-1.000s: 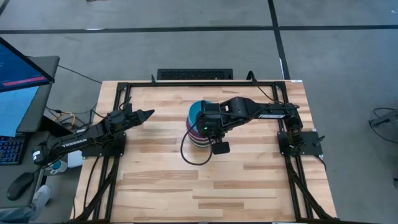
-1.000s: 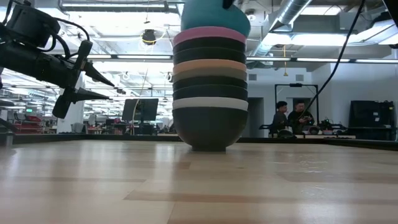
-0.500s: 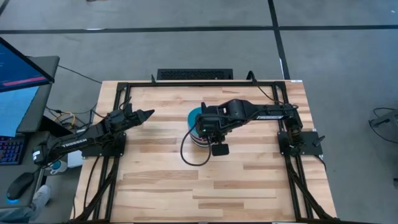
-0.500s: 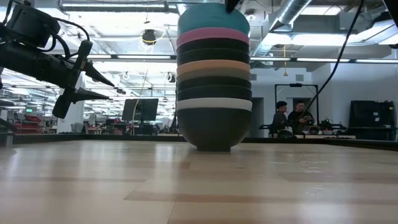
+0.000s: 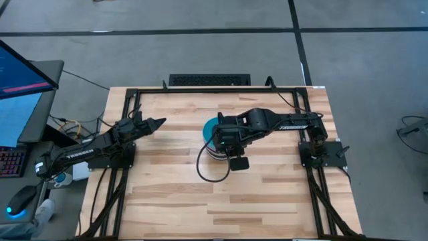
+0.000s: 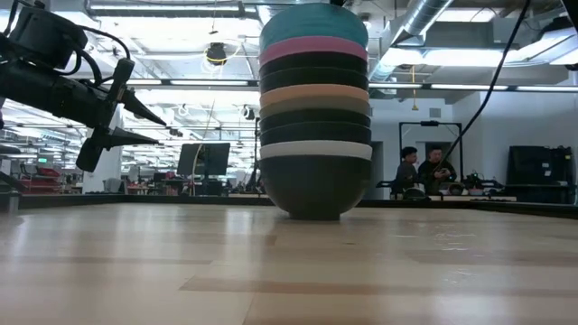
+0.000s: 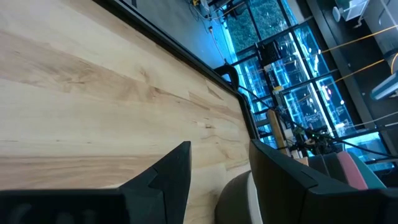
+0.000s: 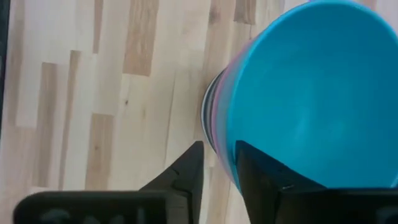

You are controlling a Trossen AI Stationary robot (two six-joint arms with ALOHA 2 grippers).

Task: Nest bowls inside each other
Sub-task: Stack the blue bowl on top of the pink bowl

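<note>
On the pale wooden counter [image 6: 135,271] stood one nested stack of small round plastic bowls [image 6: 314,135], the bright blue bowl [image 8: 311,87] on top, near the middle. The right hand [image 8: 217,165] sat over it, one finger inside the blue rim, one outside; they seemed slightly parted, though I could not tell for sure. The left hand [image 5: 157,122] waited open, well apart. Two people [image 6: 424,171] sat in the room beyond.

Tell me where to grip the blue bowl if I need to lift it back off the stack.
Grip the blue bowl by its rim, coming straight down from above, one finger inside and one outside. It sits upright on top of the stack, nested into the pink bowl, so probably only its upper wall is free. The right gripper already straddles that rim.
</note>
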